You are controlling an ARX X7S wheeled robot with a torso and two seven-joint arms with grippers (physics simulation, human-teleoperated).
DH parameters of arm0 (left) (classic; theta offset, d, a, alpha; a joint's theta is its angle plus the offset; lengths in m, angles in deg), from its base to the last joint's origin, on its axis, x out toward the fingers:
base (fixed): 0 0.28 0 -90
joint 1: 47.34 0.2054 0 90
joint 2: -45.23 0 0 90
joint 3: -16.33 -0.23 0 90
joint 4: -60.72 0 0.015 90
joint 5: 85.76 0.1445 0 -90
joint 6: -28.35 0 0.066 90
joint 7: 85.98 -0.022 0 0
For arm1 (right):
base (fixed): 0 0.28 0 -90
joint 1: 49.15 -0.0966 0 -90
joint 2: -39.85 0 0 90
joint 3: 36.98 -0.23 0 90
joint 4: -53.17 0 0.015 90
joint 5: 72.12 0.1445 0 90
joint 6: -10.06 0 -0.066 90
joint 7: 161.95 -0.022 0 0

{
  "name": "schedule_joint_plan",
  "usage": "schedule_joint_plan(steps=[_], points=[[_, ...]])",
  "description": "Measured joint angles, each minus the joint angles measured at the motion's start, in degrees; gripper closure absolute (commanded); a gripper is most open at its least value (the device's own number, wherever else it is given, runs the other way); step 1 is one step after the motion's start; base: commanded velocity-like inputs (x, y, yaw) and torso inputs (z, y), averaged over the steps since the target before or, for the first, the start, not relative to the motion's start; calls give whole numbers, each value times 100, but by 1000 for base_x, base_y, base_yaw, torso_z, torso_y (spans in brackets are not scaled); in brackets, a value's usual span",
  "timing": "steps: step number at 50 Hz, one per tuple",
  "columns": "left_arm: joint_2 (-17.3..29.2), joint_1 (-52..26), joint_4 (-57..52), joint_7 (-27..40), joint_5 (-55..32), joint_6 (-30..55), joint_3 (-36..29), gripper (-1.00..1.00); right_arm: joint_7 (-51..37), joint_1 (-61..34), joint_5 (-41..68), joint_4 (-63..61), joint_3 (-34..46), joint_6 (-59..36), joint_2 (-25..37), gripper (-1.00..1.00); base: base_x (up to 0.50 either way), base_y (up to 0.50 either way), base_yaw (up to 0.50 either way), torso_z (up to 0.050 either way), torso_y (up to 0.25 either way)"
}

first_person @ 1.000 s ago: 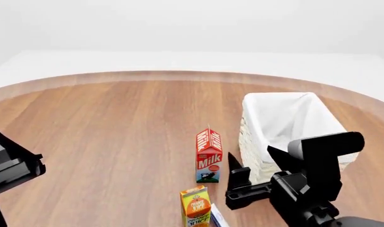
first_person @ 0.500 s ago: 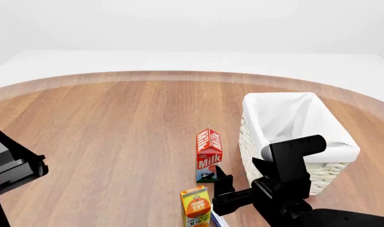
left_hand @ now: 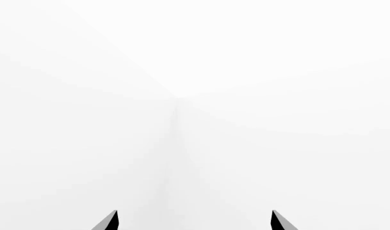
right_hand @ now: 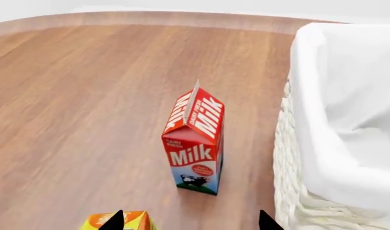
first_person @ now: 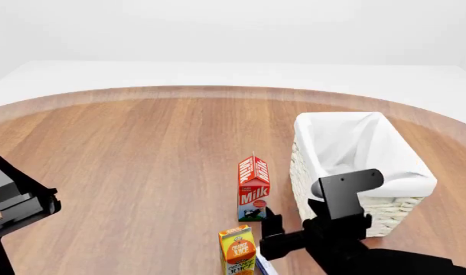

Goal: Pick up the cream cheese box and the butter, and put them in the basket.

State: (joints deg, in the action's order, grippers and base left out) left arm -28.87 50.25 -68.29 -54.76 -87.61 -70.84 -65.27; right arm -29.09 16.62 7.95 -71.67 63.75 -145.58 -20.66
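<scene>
since the earlier head views the right pincer (first_person: 269, 232) has dropped and pulled in toward 6 o'clock, its tips spread and empty, just beside the milk carton (first_person: 253, 188) and the orange juice carton (first_person: 237, 250). the basket (first_person: 393, 197) stands on the desk (first_person: 141, 160) at 3 o'clock of the milk, unmoved. the cream cheese box (first_person: 263, 266) is a sliver at 6 o'clock, touching the juice carton; the left pincer (left_hand: 193, 223) is spread, facing blank white.

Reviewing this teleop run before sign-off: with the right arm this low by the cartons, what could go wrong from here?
1. The right gripper hangs open to the right of the milk carton and the orange juice carton; a sideways move could topple either.
2. The arm sits against the basket front and might shove it.
3. The butter is not in view, and only a white-blue sliver shows beside the juice.
</scene>
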Motion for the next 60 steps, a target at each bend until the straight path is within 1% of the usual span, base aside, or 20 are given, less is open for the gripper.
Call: schedule_joint_plan(steps=[60], points=[[118, -5, 121, 133, -3, -49, -144, -100, 893, 365, -1371, 937, 844, 485, 93, -100, 0, 0, 0, 0, 0]])
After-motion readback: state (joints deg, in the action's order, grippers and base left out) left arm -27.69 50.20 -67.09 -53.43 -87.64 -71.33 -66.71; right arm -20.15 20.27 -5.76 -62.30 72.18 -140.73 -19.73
